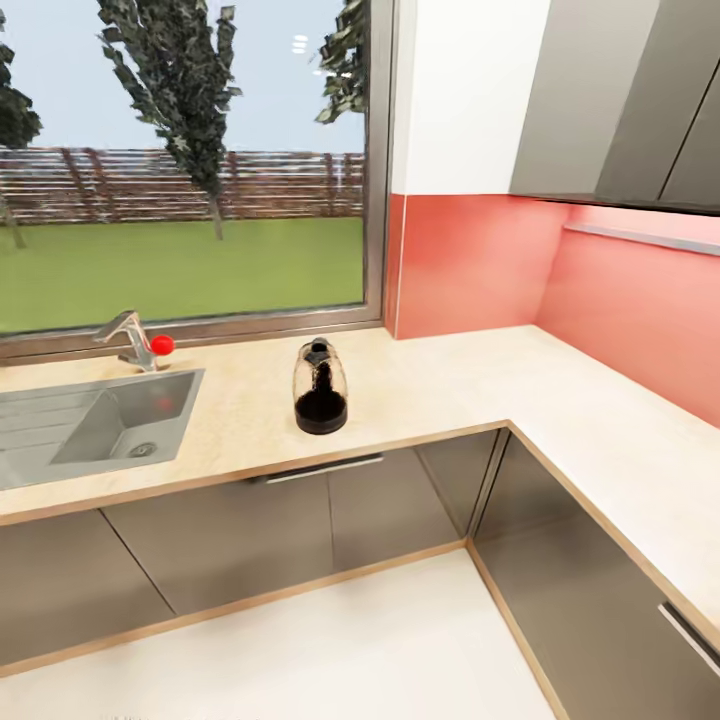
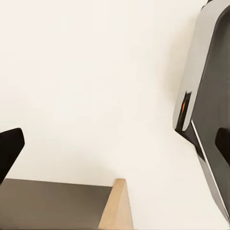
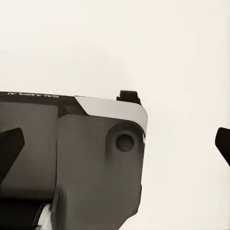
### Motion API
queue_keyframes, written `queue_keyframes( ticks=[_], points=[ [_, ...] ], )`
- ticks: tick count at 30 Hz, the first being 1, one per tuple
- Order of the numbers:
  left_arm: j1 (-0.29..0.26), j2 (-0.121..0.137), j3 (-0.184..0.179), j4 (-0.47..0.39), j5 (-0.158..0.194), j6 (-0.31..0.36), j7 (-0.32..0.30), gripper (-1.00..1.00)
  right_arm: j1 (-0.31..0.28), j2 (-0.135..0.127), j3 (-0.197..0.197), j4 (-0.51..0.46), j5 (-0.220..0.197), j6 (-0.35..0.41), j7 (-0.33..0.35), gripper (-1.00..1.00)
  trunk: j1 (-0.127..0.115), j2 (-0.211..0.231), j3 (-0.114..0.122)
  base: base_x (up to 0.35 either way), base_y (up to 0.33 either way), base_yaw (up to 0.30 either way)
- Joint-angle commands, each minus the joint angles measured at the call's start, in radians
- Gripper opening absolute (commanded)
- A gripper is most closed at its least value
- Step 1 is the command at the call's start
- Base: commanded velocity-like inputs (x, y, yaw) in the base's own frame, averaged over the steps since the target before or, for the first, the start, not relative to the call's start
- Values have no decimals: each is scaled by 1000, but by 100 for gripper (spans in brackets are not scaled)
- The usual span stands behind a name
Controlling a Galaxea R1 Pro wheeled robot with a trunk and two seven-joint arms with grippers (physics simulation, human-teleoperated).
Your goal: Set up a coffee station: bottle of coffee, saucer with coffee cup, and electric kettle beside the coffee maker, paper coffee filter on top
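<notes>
countertop point(image 1: 440, 385): light beige wood-look slab, L-shaped; one run crosses the middle of the head view from the left edge, the other runs down the right side to the lower right corner
cabinet fronts point(image 1: 300, 520): grey, glossy, below the slab, with a slim bar handle point(image 1: 318, 468) just under the counter edge near frame centre
floor point(image 1: 350, 650): pale cream, lower centre of the head view
backsplash point(image 1: 480, 265): salmon-pink wall panel, centre right, turning the corner toward the right edge
wall cabinets point(image 1: 620, 100): grey, upper right corner
window point(image 1: 185, 160): large, upper left; lawn, trees and a slatted fence outside
sink point(image 1: 95, 425): steel basin set into the slab at the left edge; tap point(image 1: 130, 338) with a red knob behind it
electric kettle point(image 1: 320, 387): rounded dark see-through glass body, black lid and base; upright on the countertop just left of frame centre, right of the sink and apart from it, nearer the front edge than the window sill
around the kettle: bare slab on all sides, nothing touching it
left gripper point(image 2: 115, 148): dark fingertips at opposite side edges of the left wrist view, spread wide, nothing between them; pale floor behind, grey robot body part at the right edge
right gripper point(image 3: 117, 146): dark fingertips at both side edges of the right wrist view, spread wide, holding nothing; grey robot base point(image 3: 81, 153) behind
</notes>
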Motion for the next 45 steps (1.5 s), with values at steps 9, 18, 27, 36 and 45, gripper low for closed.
queue_keyframes(
  ticks=[9,18,27,36,45],
  points=[
    [6,0,4,0,-4,2,3,100,0,0,9,-2,-10,6,-1,100,1,-2,-6,76,-264,239],
    [6,-1,20,-2,1,6,68,100,0,2,10,-3,8,6,-4,100,1,-2,-9,8,-272,248],
    [5,-10,13,-5,-2,6,106,100,0,3,10,-3,26,6,-7,100,1,-2,-7,-39,-270,265],
    [1,-17,13,-7,-2,6,109,100,0,4,8,-6,20,4,-9,100,1,-2,-5,-143,-113,31],
    [1,-13,14,-5,-5,6,109,100,0,8,8,-8,20,4,-9,100,1,-2,-5,-5,-2,0]
  ],
)
